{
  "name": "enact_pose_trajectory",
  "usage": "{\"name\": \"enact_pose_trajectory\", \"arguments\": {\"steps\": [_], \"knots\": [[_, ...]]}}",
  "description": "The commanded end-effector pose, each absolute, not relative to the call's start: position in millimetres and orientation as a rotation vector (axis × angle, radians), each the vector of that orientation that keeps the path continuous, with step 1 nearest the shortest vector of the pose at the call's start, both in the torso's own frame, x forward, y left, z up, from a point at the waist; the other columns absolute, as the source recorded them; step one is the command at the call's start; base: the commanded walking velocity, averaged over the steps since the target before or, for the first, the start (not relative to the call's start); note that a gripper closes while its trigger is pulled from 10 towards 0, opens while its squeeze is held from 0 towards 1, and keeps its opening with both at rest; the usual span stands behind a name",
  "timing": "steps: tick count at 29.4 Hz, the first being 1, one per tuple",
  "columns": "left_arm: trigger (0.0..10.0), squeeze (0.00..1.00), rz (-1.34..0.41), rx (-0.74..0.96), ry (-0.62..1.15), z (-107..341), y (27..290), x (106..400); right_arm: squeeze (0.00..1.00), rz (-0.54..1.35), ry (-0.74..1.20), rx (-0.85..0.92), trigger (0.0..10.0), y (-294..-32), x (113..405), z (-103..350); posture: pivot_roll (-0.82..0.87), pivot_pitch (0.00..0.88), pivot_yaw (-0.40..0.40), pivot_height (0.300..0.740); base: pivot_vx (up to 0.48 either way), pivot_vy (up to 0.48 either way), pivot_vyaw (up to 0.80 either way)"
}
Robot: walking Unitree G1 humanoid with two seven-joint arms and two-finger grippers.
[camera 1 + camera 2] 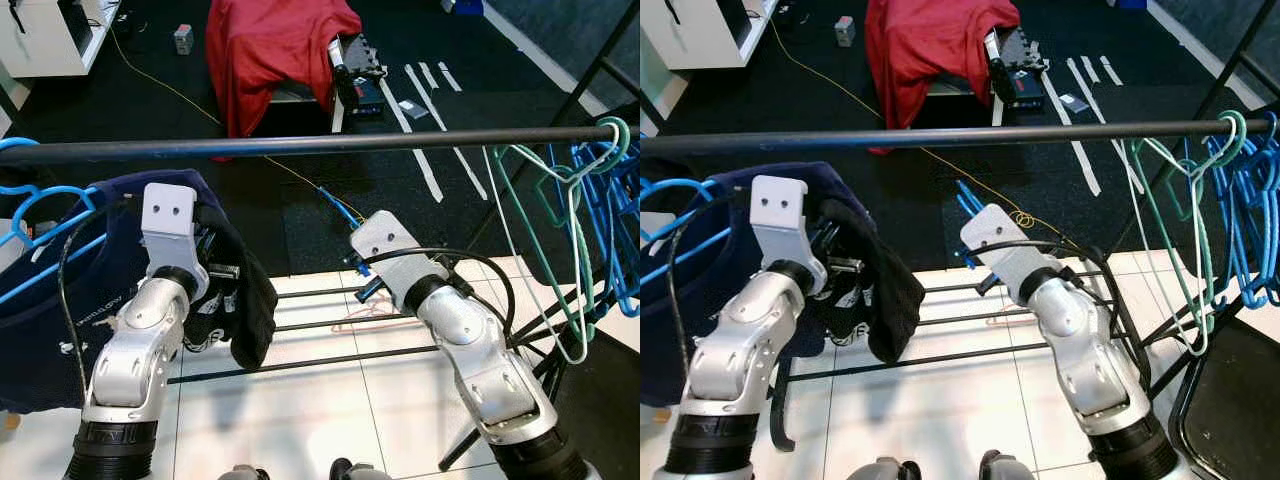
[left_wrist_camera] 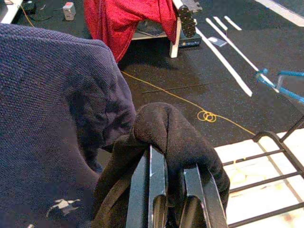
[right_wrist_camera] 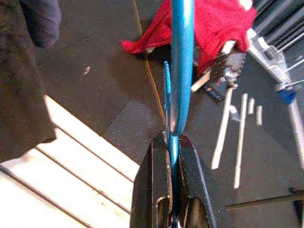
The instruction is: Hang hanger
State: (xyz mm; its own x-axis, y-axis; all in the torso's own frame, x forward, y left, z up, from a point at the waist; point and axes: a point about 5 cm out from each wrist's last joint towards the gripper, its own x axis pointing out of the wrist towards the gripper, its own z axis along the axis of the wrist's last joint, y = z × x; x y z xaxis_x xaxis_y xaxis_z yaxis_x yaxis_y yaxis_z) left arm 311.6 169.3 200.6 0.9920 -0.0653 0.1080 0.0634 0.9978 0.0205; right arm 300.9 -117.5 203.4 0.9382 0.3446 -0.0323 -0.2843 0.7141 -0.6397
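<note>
A black clothes rail [image 1: 300, 145] runs across in front of me. My right gripper [image 3: 173, 140] is shut on a blue hanger [image 3: 182, 61], held low below the rail near its middle [image 1: 340, 207]. My left gripper [image 2: 173, 166] is shut on a black garment [image 1: 245, 300], whose folds drape over the fingers. Beside it a navy garment [image 1: 60, 300] hangs on another blue hanger [image 1: 40, 215] at the rail's left end. At the right end hang a green hanger [image 1: 560, 200] and several blue hangers [image 1: 615, 220].
The rack's lower bars [image 1: 320, 325] cross over white tiles below my arms. A red cloth [image 1: 275, 55] covers something on the dark floor beyond, with a yellow cable [image 1: 180, 95] and white tape strips [image 1: 425, 150]. A white cabinet [image 1: 50, 35] stands at far left.
</note>
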Motion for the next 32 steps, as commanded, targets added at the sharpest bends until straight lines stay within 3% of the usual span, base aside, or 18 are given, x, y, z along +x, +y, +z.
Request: {"name": "enact_pose_trajectory", "arguments": {"steps": [1,10,17,26,28,32], "knots": [[10.0,0.00,-0.067,-0.001,-0.132,202,168,307,0.00,0.305,-0.203,-0.706,0.0,-114,295,216,-0.06,0.228,-0.037,0.740,0.000,0.000,0.00],[10.0,0.00,-0.084,0.014,-0.145,204,162,306,0.00,0.242,-0.447,-0.649,0.0,-107,287,247,-0.06,0.204,-0.035,0.740,0.000,0.000,0.00],[10.0,0.00,-0.085,0.013,-0.148,205,162,307,0.00,0.217,-0.514,-0.616,0.0,-106,283,256,-0.06,0.218,-0.037,0.740,0.000,0.000,0.00],[10.0,0.00,-0.085,0.028,-0.141,204,164,309,0.00,0.178,-0.421,-0.457,0.0,-113,295,250,-0.05,0.227,-0.032,0.740,0.000,0.000,0.00],[10.0,0.00,-0.086,0.030,-0.137,205,166,310,0.00,0.189,-0.349,-0.336,0.0,-114,308,251,-0.04,0.230,-0.028,0.740,0.000,0.000,0.00],[10.0,0.00,-0.087,0.035,-0.133,205,167,311,0.00,0.238,-0.290,-0.264,0.0,-111,322,251,-0.04,0.223,-0.027,0.740,0.000,0.000,0.00]]}}
